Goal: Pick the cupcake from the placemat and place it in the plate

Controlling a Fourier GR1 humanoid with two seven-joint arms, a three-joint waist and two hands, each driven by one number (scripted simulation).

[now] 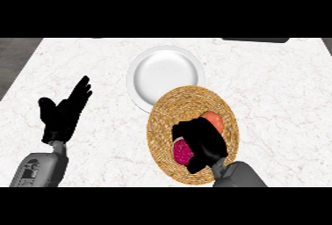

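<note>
White marble with faint grey veins makes up the surface (279,88) I am working over, and a dark strip shows along its far edge. On it I see a round woven placemat (188,103) lying near me and a white plate (165,70) just beyond it, the mat's far rim overlapping the plate's near edge. My right robot hand (204,143) sits over the middle of the placemat with its fingers curled down around the cupcake (184,152), whose pink part peeks out at the left of the palm; an orange-pink rounded bit (214,121) shows past the back of the hand, at its upper right, and I cannot tell whether that belongs to the cupcake or is something separate. So the cupcake is on the mat, mostly hidden, and I judge the grasp is closing or just closed with the lift not yet begun. My left robot hand (65,112) rests wide at the left, fingers up, holding nothing. What worries me: since the palm hides the contact, the fingers may only be pinching one side, and the cupcake could tip or slide out as I raise it. A low carry could also snag the mat and nudge the plate, since the two overlap. I can read no brand, label or writing anywhere.
</note>
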